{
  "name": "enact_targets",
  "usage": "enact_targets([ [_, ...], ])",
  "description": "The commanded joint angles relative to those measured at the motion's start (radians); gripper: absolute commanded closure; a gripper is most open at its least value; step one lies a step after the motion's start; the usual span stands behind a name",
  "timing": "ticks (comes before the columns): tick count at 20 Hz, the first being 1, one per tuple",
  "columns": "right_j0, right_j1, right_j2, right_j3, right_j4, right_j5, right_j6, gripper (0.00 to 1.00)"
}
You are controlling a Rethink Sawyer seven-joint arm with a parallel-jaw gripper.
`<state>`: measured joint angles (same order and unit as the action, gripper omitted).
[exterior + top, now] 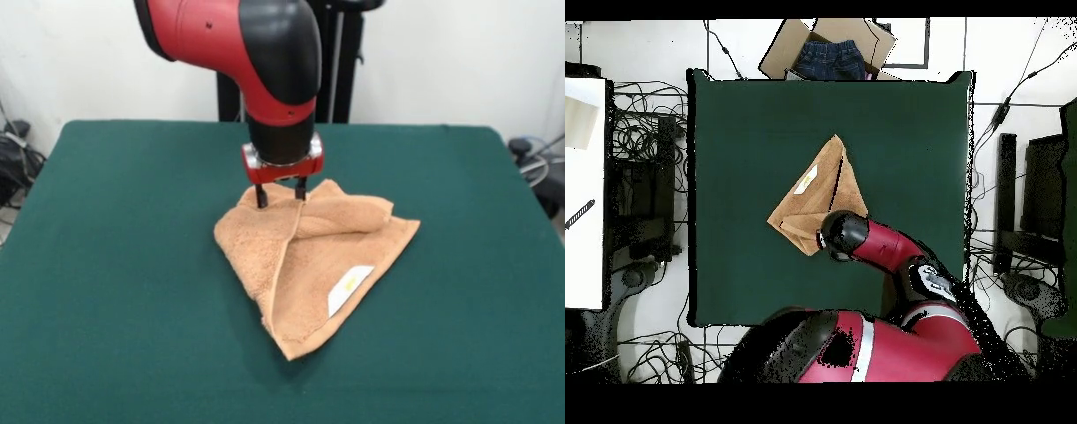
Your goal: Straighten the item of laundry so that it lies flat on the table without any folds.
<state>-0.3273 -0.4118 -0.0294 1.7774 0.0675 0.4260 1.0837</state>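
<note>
The red-and-black gripper (281,193) stands fully open at the edge of the folded tan terry towel (313,265), gripping nothing visibly — a shallow pinch could drag it, still folded, across the dark green felt table (115,265).

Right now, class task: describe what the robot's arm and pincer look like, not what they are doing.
The arm has glossy red shells with black rounded joint sections. Its wrist ends in a black cylinder, then a red block with silver sides. The pincer has two thin dark fingers. The overhead view shows a white stripe on the red base.
</note>
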Motion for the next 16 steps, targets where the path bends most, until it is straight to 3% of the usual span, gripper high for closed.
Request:
enact_targets([
  [1, 0.034, 0.093, 0.095, 0.014, -0.055, -0.158, 0.168, 0.00],
  [3, 0.029, 0.094, 0.101, 0.014, -0.053, -0.166, 0.174, 0.00],
  [4, 0.016, 0.093, 0.116, 0.019, -0.062, -0.179, 0.164, 1.00],
  [7, -0.028, 0.094, 0.157, 0.042, -0.068, -0.225, 0.154, 1.00],
  [16, -0.044, 0.092, 0.172, 0.051, -0.085, -0.243, 0.172, 1.00],
])
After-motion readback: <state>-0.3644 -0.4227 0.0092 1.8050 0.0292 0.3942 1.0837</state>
